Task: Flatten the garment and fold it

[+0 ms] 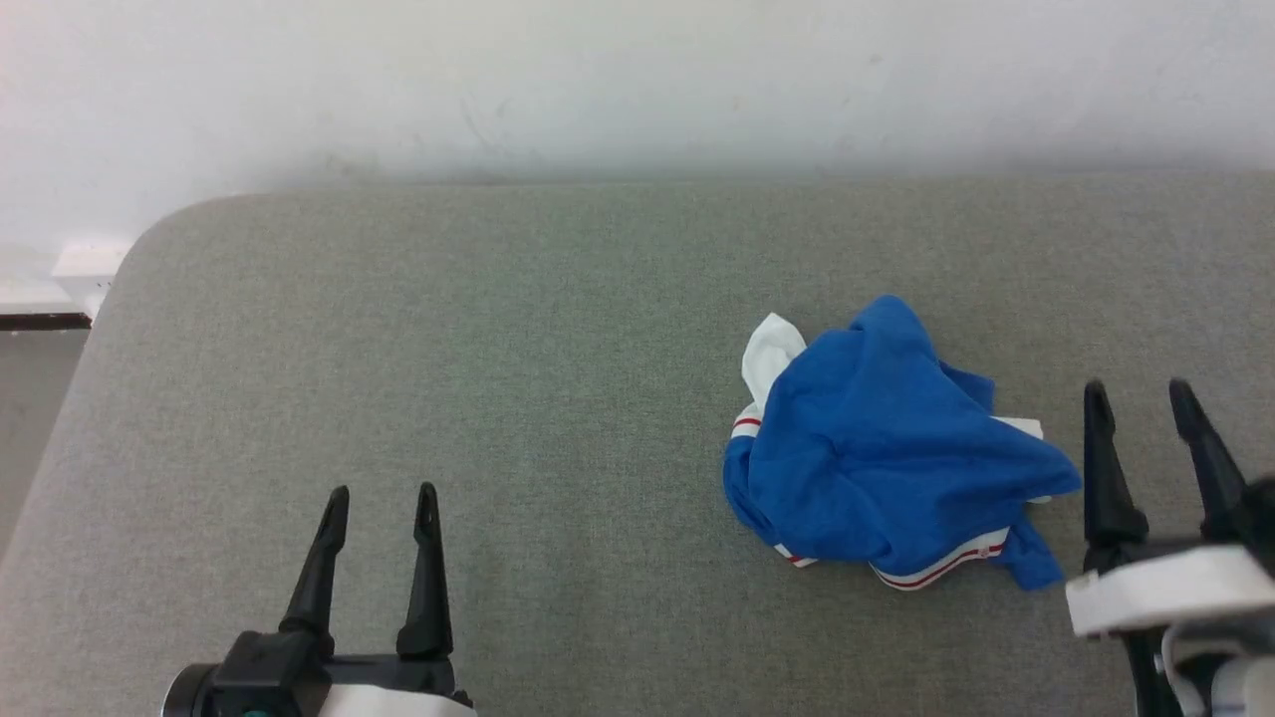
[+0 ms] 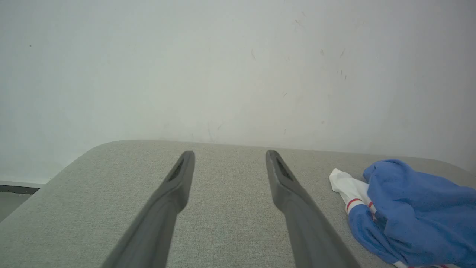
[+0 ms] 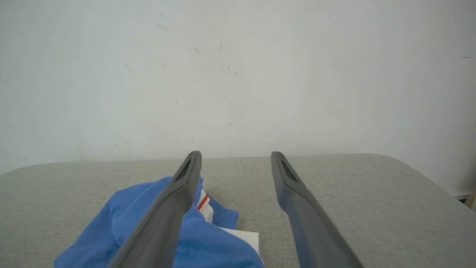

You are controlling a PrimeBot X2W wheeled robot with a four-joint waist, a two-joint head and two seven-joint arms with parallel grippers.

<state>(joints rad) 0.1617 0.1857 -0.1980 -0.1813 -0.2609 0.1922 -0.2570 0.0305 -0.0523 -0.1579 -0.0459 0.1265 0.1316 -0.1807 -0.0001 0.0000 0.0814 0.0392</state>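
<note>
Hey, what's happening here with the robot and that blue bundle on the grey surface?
A two-armed robot is meant to flatten and fold a crumpled royal-blue jersey T-shirt with white patches and red-and-white trim, bunched on a grey fabric-covered surface. The right tool stands open beside the shirt's right edge; the left tool stands open over bare fabric well to its left. Neither holds anything, and nothing is flattened yet.

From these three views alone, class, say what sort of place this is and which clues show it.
Probably a plain indoor room, perhaps a test space: a grey fabric-covered surface with rounded corners stands against a bare white wall, and a crumpled blue garment lies on it.
</note>
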